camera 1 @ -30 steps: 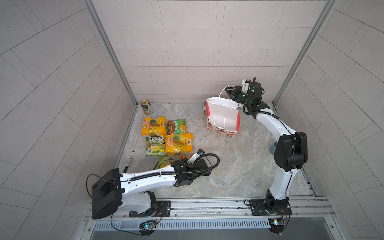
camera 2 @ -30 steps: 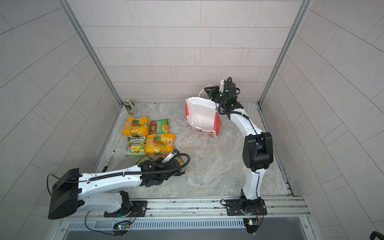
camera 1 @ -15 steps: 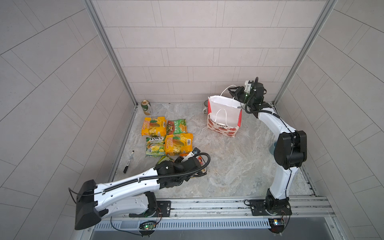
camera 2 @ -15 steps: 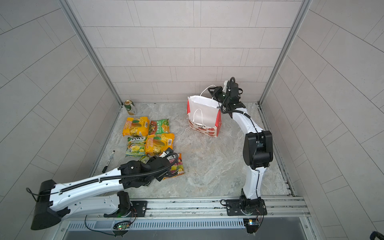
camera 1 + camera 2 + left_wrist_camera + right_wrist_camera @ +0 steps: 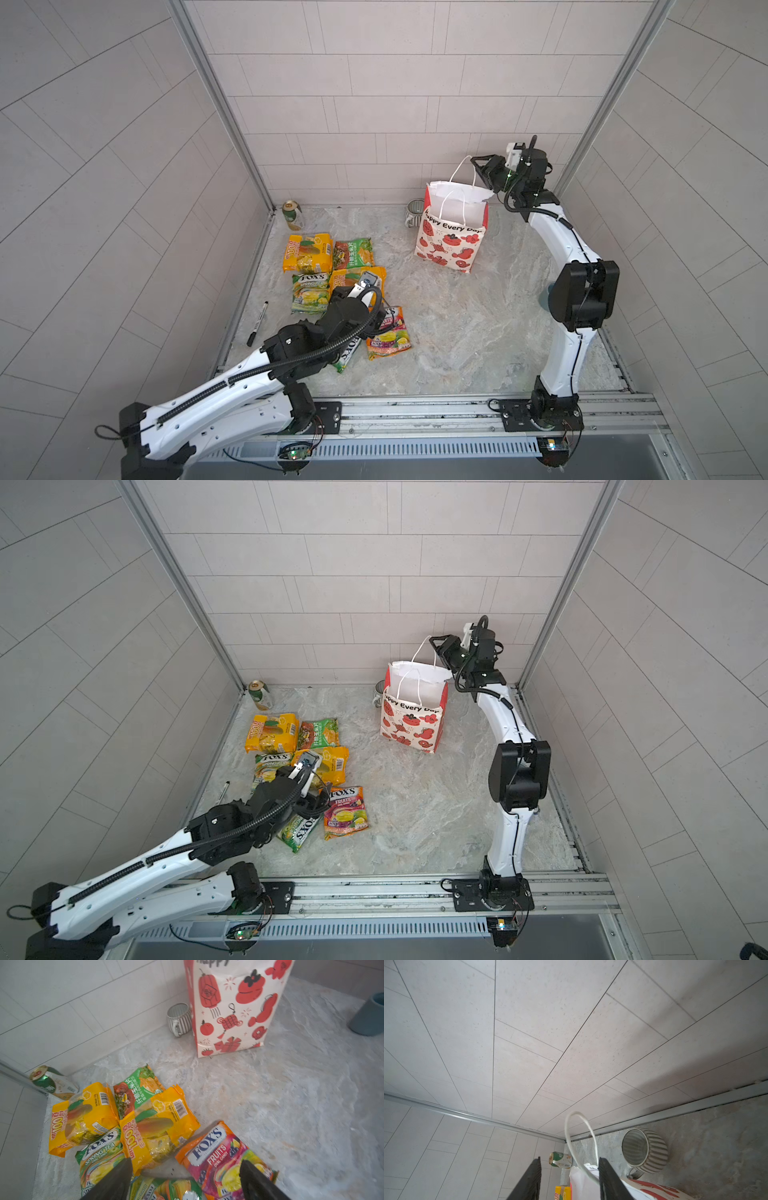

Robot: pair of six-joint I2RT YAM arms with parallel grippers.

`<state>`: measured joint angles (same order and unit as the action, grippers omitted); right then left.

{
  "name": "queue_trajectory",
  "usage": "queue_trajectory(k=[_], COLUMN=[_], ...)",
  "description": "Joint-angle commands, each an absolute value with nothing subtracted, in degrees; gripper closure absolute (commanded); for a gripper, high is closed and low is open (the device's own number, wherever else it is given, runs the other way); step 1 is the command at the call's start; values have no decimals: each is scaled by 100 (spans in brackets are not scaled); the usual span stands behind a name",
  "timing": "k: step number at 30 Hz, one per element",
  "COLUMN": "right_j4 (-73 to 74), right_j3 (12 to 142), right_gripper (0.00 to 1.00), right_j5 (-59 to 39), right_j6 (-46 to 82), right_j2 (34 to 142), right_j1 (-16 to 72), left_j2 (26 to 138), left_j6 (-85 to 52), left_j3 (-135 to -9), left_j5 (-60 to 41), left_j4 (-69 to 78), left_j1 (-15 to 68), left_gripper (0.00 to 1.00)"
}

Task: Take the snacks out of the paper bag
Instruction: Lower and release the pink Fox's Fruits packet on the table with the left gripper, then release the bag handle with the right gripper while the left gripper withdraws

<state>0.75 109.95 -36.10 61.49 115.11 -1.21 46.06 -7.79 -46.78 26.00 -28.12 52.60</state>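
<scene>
**Packet released, bag back upright**
My left gripper has spread wide and empty over the glossy orange-pink FOX'S FRUITS OVAL CANDY packet, which lies flat on the marble floor beside the green-yellow FOX'S SPRING TEA packet and two yellow-orange "100" packets (unloading looks finished). Beyond, the white-and-red "Happy Every Day" paper bag, tilted a second ago, stands upright. My right gripper has parted its jaws, and the white cord handle hangs slack between them.

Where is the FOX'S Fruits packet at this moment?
In both top views the Fruits packet lies flat, left of centre, beside the left gripper and just below an orange packet.
</scene>
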Motion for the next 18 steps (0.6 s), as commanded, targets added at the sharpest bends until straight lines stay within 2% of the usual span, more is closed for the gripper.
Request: queue_trajectory(k=[1, 7, 14, 18], right_j4=[-262, -198, -271, 218], right_j3=[11118, 11118, 10851, 9983], right_gripper=[54, 55, 57, 58], right_j5=[-3735, -4032, -4292, -4534], right_j6=[5938, 5799, 5317, 5395], right_j2=[11800, 12160, 12486, 12385], right_j1=[-420, -864, -989, -834], left_j2=[4597, 4968, 5585, 5805], left_j6=[-603, -562, -784, -1123], left_j3=[-4692, -4755, -4522, -4240], left_j5=[1979, 1388, 1809, 1685], left_j4=[-1751, -579, 209, 937], left_j1=[4461, 3443, 3241, 2943], left_gripper=[14, 14, 14, 14])
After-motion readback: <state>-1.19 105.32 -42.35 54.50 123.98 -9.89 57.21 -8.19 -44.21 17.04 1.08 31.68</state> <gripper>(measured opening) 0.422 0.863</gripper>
